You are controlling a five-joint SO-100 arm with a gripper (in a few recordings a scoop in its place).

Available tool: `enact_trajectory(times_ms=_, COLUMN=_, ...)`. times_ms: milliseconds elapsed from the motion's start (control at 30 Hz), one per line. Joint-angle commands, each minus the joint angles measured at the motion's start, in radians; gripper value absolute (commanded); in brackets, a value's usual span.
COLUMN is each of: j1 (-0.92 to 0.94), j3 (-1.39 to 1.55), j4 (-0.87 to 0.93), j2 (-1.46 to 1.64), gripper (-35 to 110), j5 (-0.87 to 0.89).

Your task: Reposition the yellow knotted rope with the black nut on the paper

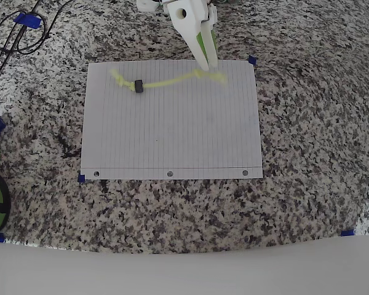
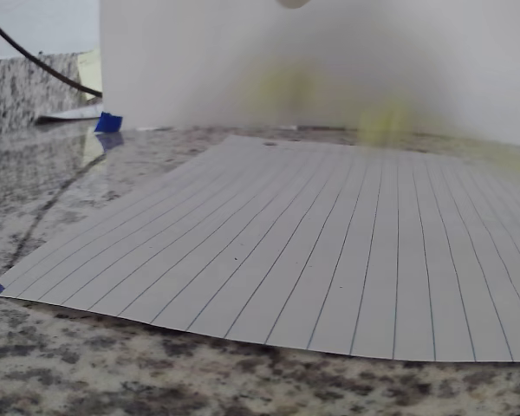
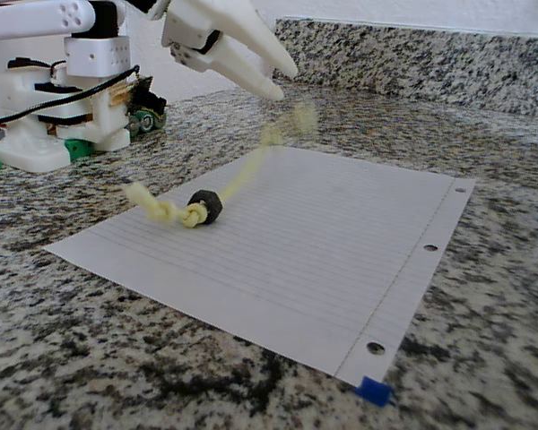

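overhead view first: your gripper (image 1: 206,60) sits at the far edge of the paper (image 1: 172,135), and you can't tell there whether its fingers are parted. the yellow knotted rope (image 1: 166,80) lies across the paper's far part, black nut (image 1: 138,86) near its left knot, right end blurred by the fingertips. wrist view gives you lined paper on granite with faint yellow smears. fixed view shows your gripper (image 3: 278,79) with fingers slightly apart, holding nothing, the rope's (image 3: 224,188) blurred far end in the air just beside them.

Paper (image 1: 172,135) mostly bare, rope (image 1: 166,81) w/ nut (image 1: 138,86) along far edge (overhead view), granite (image 1: 307,184) open
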Motion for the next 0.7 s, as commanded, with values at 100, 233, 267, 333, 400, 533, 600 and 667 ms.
enact_trajectory(times_ms=100, j1=-0.02, j3=-0.005, j4=-0.011, j2=-0.003, gripper=66, j5=-0.156)
enact_trajectory(times_ms=233, j1=-0.014, j3=-0.006, j4=-0.015, j2=-0.002, gripper=63, j5=-0.224)
enact_trajectory(times_ms=267, j1=-0.012, j3=-0.006, j4=-0.017, j2=-0.002, gripper=62, j5=-0.25)
enact_trajectory(times_ms=333, j1=-0.002, j3=-0.009, j4=-0.02, j2=-0.003, gripper=57, j5=-0.318)
enact_trajectory(times_ms=400, j1=0.028, j3=-0.02, j4=-0.02, j2=-0.02, gripper=46, j5=-0.385)
enact_trajectory(times_ms=533, j1=0.117, j3=-0.098, j4=0.032, j2=-0.107, gripper=13, j5=-0.577)
enact_trajectory(times_ms=600, j1=0.169, j3=-0.144, j4=0.063, j2=-0.166, gripper=0, j5=-0.675)
enact_trajectory(times_ms=667, j1=0.218, j3=-0.204, j4=0.095, j2=-0.253, gripper=0, j5=-0.795)
